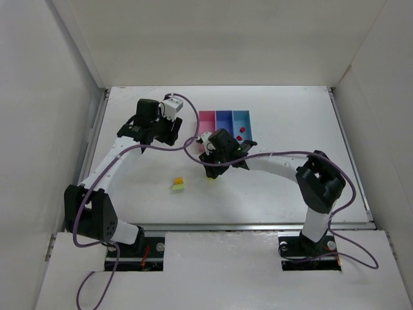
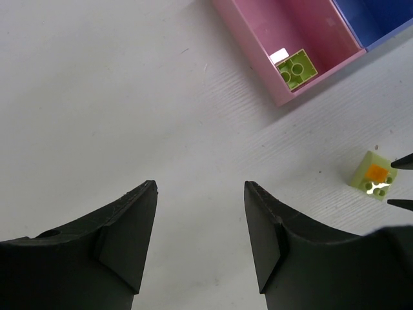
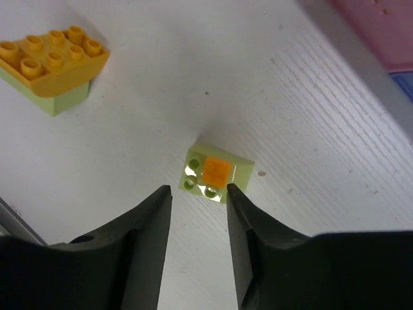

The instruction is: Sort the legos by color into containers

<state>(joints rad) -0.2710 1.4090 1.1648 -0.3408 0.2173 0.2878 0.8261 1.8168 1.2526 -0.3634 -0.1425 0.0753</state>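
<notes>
The containers stand in a row at the back: pink (image 1: 206, 121), purple-blue (image 1: 224, 120) and light blue (image 1: 242, 123). Two red legos (image 1: 239, 133) lie in the light blue one, and a lime green lego (image 2: 296, 68) lies in the pink bin (image 2: 258, 45). On the table, a lime brick with a small orange piece on top (image 3: 216, 172) sits just beyond the tips of my right gripper (image 3: 199, 188), which is open with nothing between its fingers. An orange brick stacked on a lime one (image 3: 51, 68) lies further left. My left gripper (image 2: 200, 186) hovers open and empty over bare table left of the pink bin.
White walls enclose the table on the left, back and right. The pink bin's corner (image 3: 381, 32) lies close to the right gripper. The stacked orange and lime bricks (image 1: 178, 185) sit in the middle of the table, between the two arms.
</notes>
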